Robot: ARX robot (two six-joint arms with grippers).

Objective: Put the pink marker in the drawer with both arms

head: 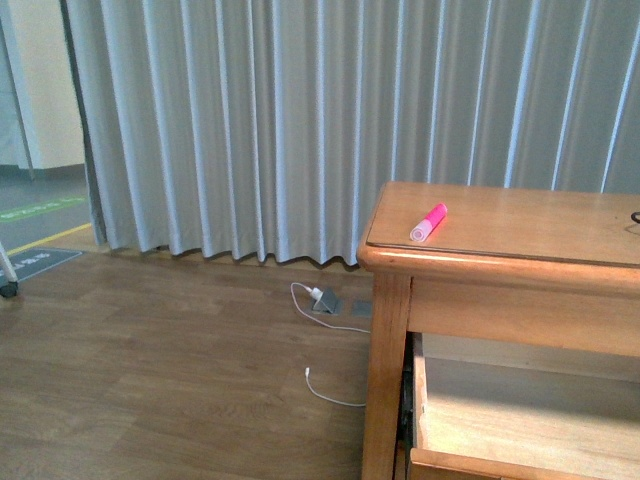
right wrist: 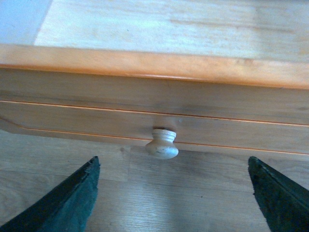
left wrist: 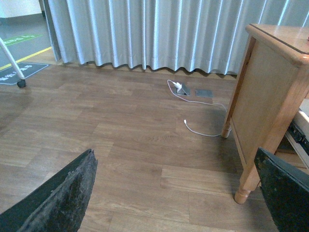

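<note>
Plainly, front view: the pink marker (head: 428,222) lies on the worktop (head: 540,215) above the drawer (head: 520,415), which stands open; left wrist view: the left jaws gape empty over the floor (left wrist: 120,145), aside from the drawer; right wrist view: the right jaws spread empty before the drawer's knob (right wrist: 162,143), not touching it; opening looks done, so next comes a reach up to grasp the marker.

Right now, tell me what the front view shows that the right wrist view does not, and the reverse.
Front only: the pink marker lying on the cabinet top, the curtain, a white cable. Right wrist only: the knob, with the right gripper open before it. Both: the drawer pulled open, its light interior showing, and the wood floor.
</note>
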